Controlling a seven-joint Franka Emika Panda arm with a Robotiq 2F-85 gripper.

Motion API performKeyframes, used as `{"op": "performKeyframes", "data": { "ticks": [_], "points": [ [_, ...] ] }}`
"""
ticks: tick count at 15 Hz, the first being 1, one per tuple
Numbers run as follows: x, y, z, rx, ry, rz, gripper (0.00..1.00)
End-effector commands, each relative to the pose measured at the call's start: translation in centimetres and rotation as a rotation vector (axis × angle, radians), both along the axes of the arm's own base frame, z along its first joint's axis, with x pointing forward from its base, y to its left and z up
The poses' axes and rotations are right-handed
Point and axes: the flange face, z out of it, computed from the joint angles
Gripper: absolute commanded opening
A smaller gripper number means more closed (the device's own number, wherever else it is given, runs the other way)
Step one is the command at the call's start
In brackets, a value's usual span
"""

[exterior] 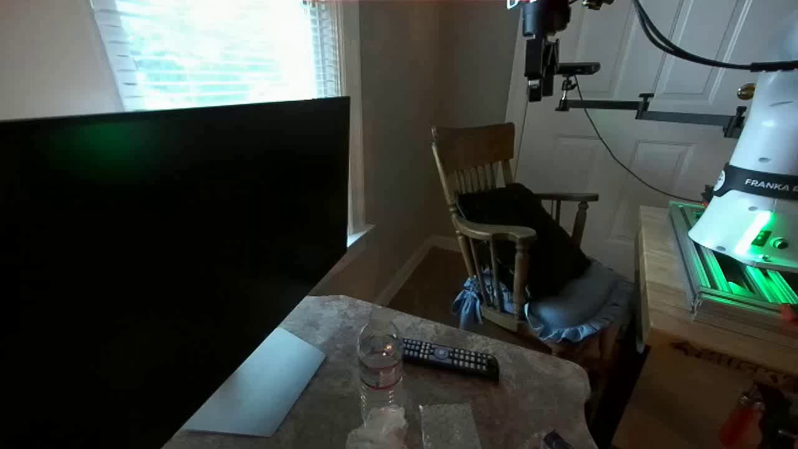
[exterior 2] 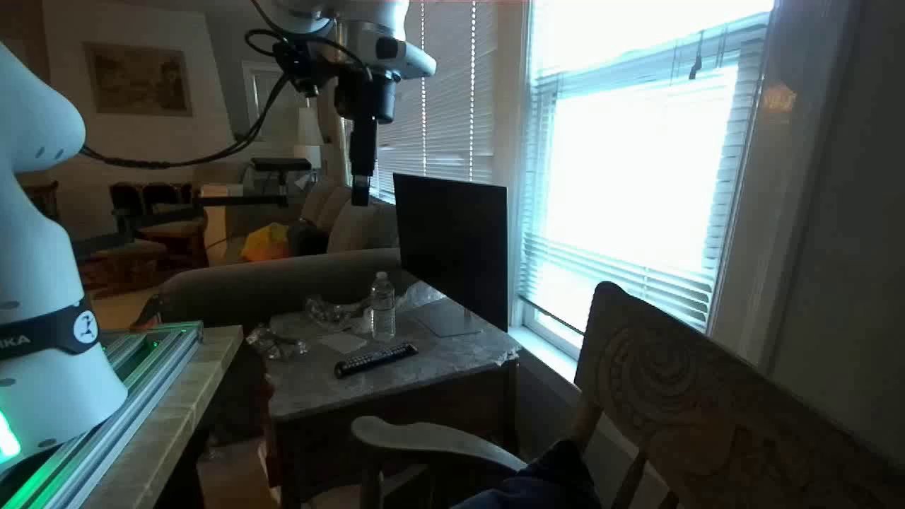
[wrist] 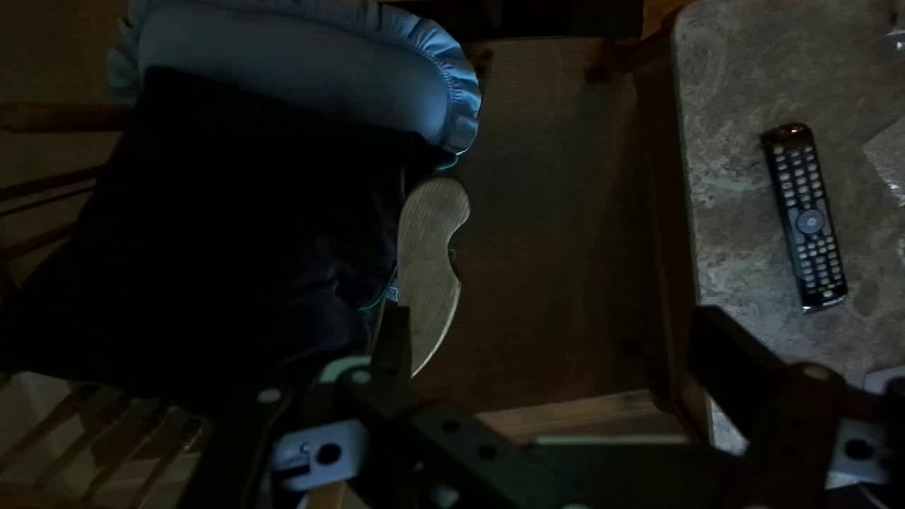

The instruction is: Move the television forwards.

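The television (exterior: 174, 249) is a very large flat black screen with a faint green reflection, at the left in an exterior view. It also shows in an exterior view (exterior 2: 456, 244), upright on its flat grey base (exterior 2: 447, 318) on the stone-patterned table (exterior 2: 382, 382). My gripper (wrist: 551, 318) is open and empty in the wrist view, fingers wide apart. It hangs high in both exterior views (exterior: 541, 90) (exterior 2: 360, 192), apart from the television. In the wrist view it is above the gap between the chair and the table; the television's screen is out of view there.
A black remote control (exterior: 449, 358) and a clear water bottle (exterior: 380, 362) stand or lie on the table, with crumpled clear plastic (exterior 2: 276, 344) near its edge. A wooden chair (exterior: 480, 149) with a dark pillow (wrist: 233, 240) stands beside it. A window (exterior 2: 636, 162) is behind the television.
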Motion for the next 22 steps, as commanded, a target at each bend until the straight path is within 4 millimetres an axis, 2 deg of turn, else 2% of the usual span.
{"op": "performKeyframes", "data": {
  "ticks": [1,7,8,10,13,16,19,22],
  "points": [
    [0.0,0.0,0.0,0.000,0.001,0.000,1.00],
    [0.0,0.0,0.0,0.000,0.001,0.000,1.00],
    [0.1,0.3,0.1,0.002,0.013,0.001,1.00],
    [0.8,2.7,1.2,0.049,-0.018,0.053,1.00],
    [1.8,7.7,4.8,0.115,-0.073,0.165,1.00],
    [3.7,12.6,9.5,0.159,-0.165,0.283,1.00],
    [6.8,15.8,13.8,0.160,-0.277,0.364,1.00],
    [10.7,18.3,16.4,0.201,-0.439,0.353,1.00]
  ]
}}
